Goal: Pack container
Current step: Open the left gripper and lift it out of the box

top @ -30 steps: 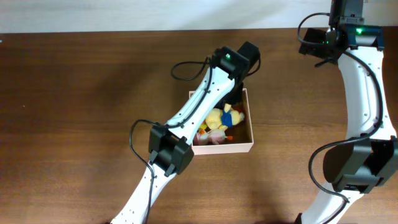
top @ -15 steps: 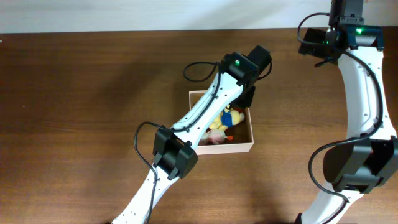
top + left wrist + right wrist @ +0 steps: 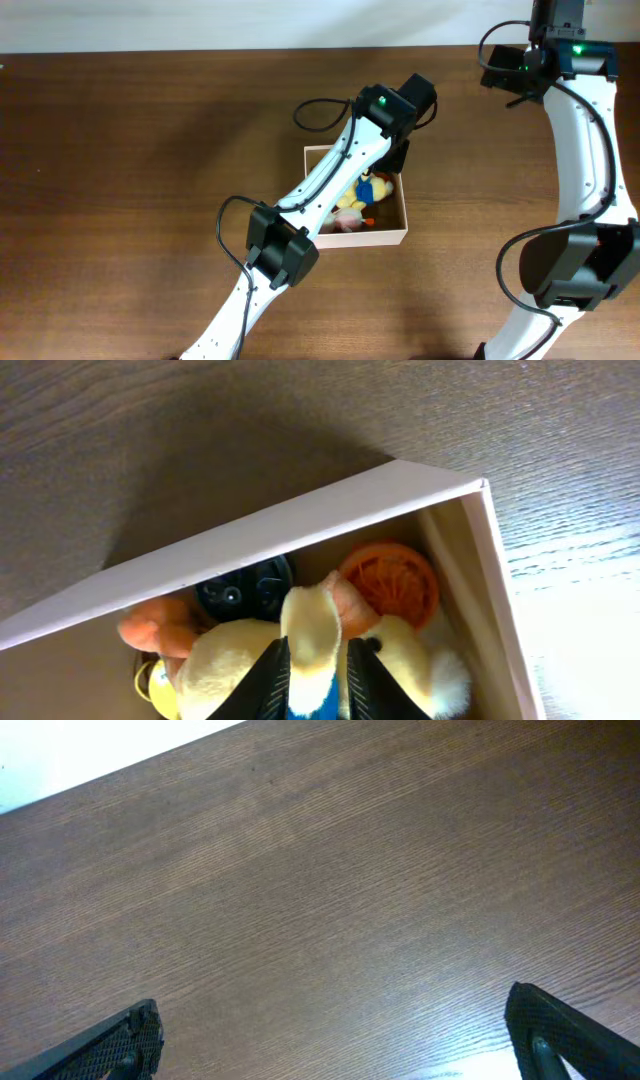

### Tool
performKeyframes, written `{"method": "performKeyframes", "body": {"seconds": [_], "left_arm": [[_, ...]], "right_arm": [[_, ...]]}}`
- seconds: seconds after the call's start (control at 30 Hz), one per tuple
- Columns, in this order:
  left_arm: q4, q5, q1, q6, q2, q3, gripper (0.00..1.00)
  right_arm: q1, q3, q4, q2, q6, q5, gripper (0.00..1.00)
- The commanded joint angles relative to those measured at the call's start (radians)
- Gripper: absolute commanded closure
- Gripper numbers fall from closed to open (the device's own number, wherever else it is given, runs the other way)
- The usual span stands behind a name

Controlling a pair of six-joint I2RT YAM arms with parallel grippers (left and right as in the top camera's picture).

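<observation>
While the left arm (image 3: 330,180) stretches diagonally over it, container (image 3: 365,238): sits on the table (image 3: 140,150) a little right of centre, open top up, white walls, tan inside.
Container contents: small toys heaped together. Yellow plush toy (image 3: 349,203) in the middle, a blue patch beside it, pink and red bits toward the near wall.
Left gripper (image 3: 317,652): inside the container, close to its far corner. Jaws drawn narrow, pinching a cream flap of the plush toy (image 3: 310,630); fingers (image 3: 268,678) press on either side of the flap.
Under the left gripper: orange disc (image 3: 390,578) against the side wall, dark round piece (image 3: 245,590) against the far wall, an orange soft lump to the left. What these toys are, cannot tell.
Container wall, wrist view: far rim (image 3: 300,525) runs slanted across the view, corner at upper right.
Right arm (image 3: 590,150): folded along the table's right side, well apart from the container.
Right gripper (image 3: 335,1015): jaws spread wide, nothing between them, only bare wood grain below.
</observation>
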Motion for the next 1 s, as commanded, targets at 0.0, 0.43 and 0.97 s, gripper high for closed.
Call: {"method": "performKeyframes", "body": {"seconds": [0.0,0.43,0.97], "left_arm": [[0.002,-0.028,0.007,0.009,0.004,0.015,0.79],[-0.079,-0.028,0.007,0.008,0.003,0.019,0.77],[-0.134,-0.374,0.216,0.009,-0.082,0.315,0.01]], "right_arm": [[-0.003,0.011,-0.001,0.003,-0.004,-0.002,0.01],[-0.003,0.011,0.0,0.003,-0.004,-0.002,0.01],[-0.003,0.011,0.0,0.003,-0.004,-0.002,0.01]]}}
